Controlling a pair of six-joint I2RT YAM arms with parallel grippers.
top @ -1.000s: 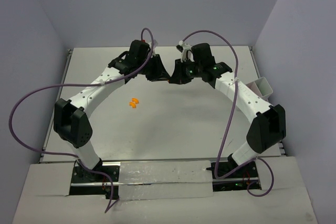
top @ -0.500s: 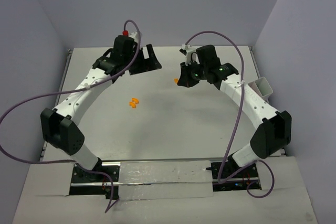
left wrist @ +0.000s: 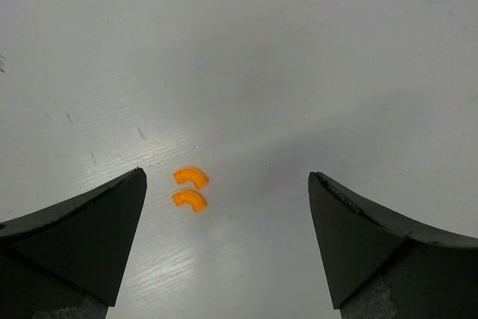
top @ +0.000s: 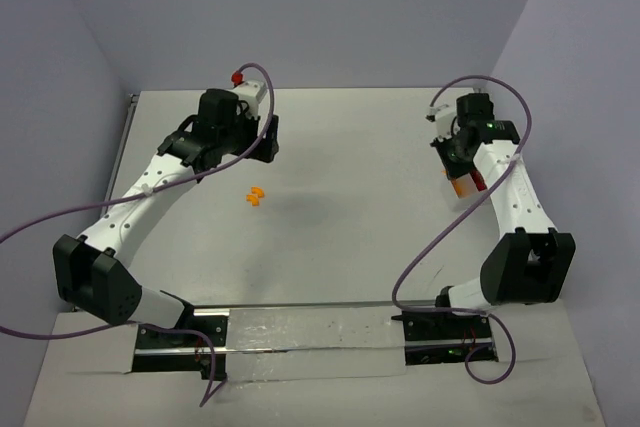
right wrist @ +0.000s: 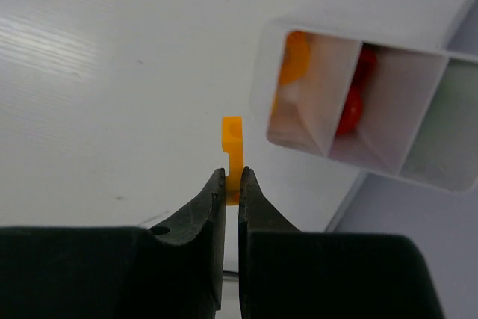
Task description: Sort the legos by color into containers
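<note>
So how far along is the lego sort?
Done: an orange piece and red pieces already sit in separate compartments of the white bin. In hand: the right gripper pinches an orange brick beside the bin, not dropped yet. Remaining: two orange curved bricks on the table, near the open left gripper.

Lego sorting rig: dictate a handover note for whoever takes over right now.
Right gripper: shut on an orange lego, held just beside the white bins, not yet released.
Left gripper: open, empty, above two orange legos lying on the table.
Done: one bin holds an orange piece, the next holds red pieces; the third's contents cannot be made out.
To do: drop the held lego in the orange bin, then probably fetch the two from the table.
</note>
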